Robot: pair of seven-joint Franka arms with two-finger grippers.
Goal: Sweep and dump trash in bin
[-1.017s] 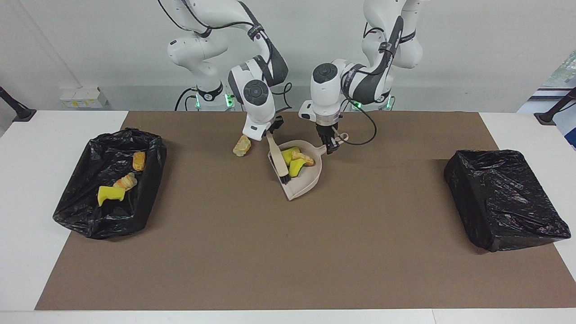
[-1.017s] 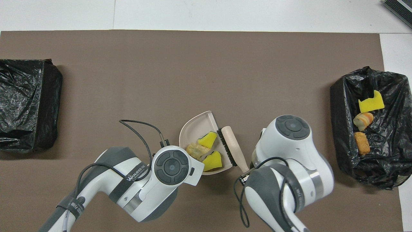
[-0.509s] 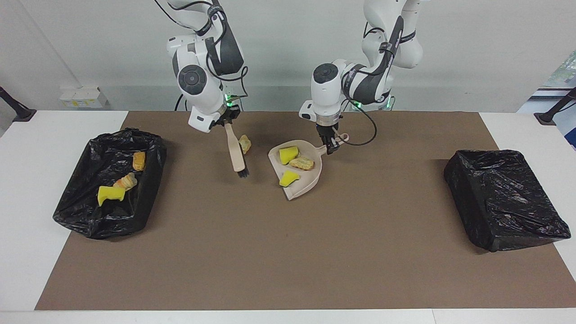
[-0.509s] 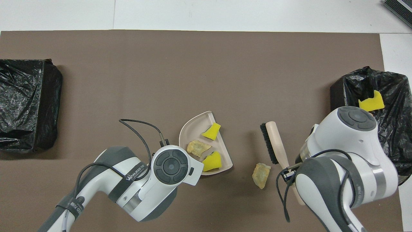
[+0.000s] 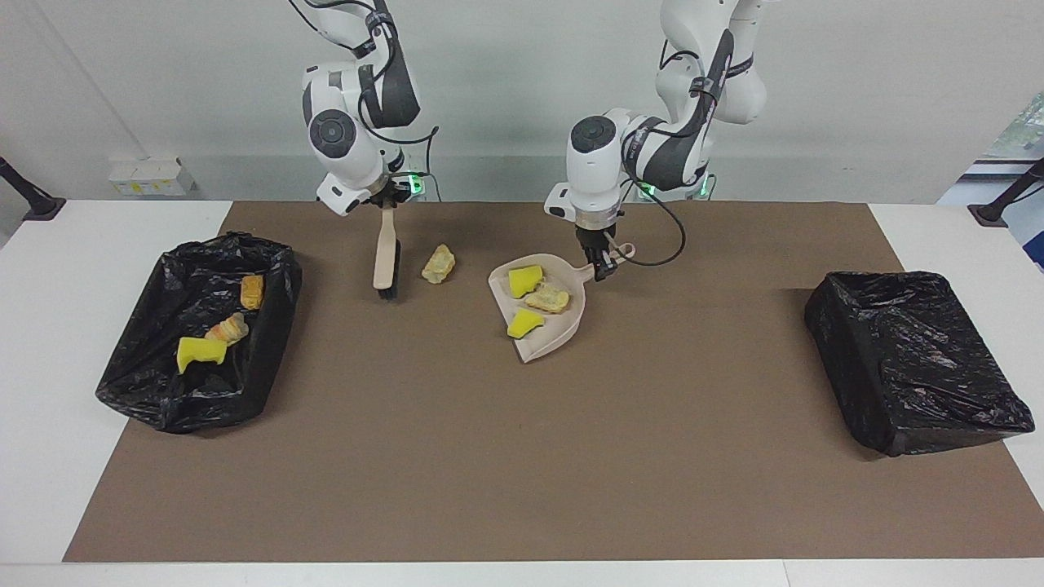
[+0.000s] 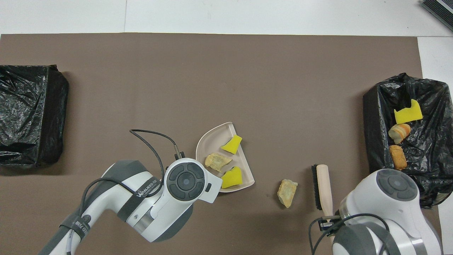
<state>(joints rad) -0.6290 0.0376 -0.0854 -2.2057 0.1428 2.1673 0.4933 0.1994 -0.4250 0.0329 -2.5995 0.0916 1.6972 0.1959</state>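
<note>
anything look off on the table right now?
One dumpling-like lump lies loose on the mat, between the brush and the dustpan, outside both. Otherwise nothing stands out.

Right gripper (image 5: 386, 204) w/ brush (image 5: 385, 259): open mat to the dumpling lump (image 5: 438, 264) (just beside bristles); dustpan (image 5: 563, 326) blocks past it.

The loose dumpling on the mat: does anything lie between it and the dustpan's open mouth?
Nothing visible does. The dumpling lies on bare mat between the brush, held by the right gripper, and the dustpan, held by the left gripper.
</note>
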